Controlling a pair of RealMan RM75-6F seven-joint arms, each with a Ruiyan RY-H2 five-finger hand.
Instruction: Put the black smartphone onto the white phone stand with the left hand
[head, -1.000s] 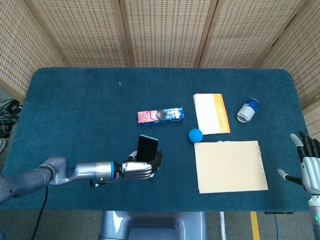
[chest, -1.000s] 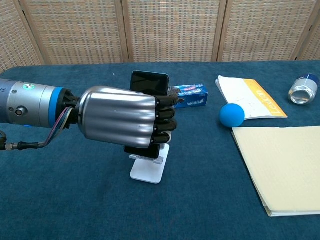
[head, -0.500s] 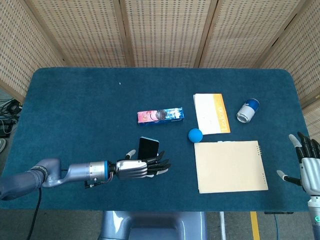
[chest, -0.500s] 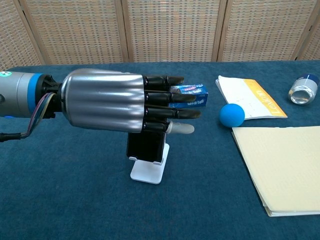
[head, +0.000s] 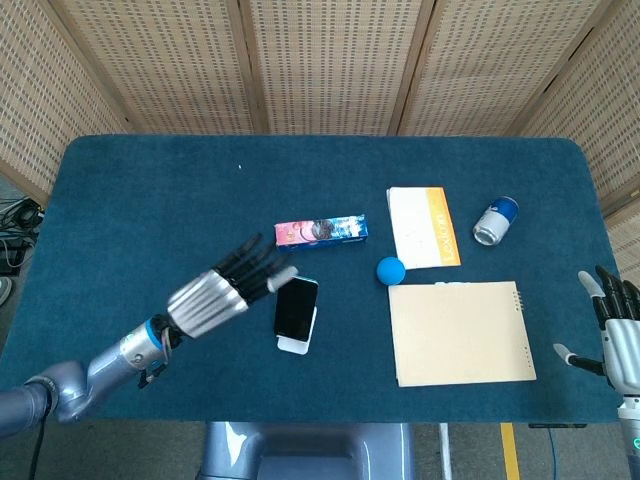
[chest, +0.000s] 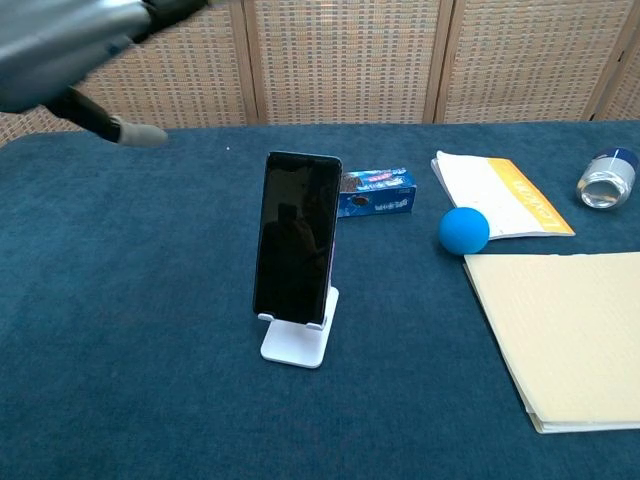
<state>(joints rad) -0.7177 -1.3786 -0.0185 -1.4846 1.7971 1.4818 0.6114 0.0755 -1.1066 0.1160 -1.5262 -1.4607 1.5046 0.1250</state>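
My left robot hand (head: 222, 289) hangs raised above the bench (head: 140, 210), fingers spread; my right robot hand (head: 615, 335) waits open off its right edge.

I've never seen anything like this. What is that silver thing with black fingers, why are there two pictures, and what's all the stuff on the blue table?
It is a robot's metal left hand on an arm. One picture looks down from the robot's head, the other looks forward from its chest. The left hand is open and holds nothing; its right hand, at the table's edge, is also open. The black smartphone stands upright on the white phone stand. On the blue table also lie a blue ball, a long colourful box, a white and orange booklet, a tan notebook and a tipped-over can.
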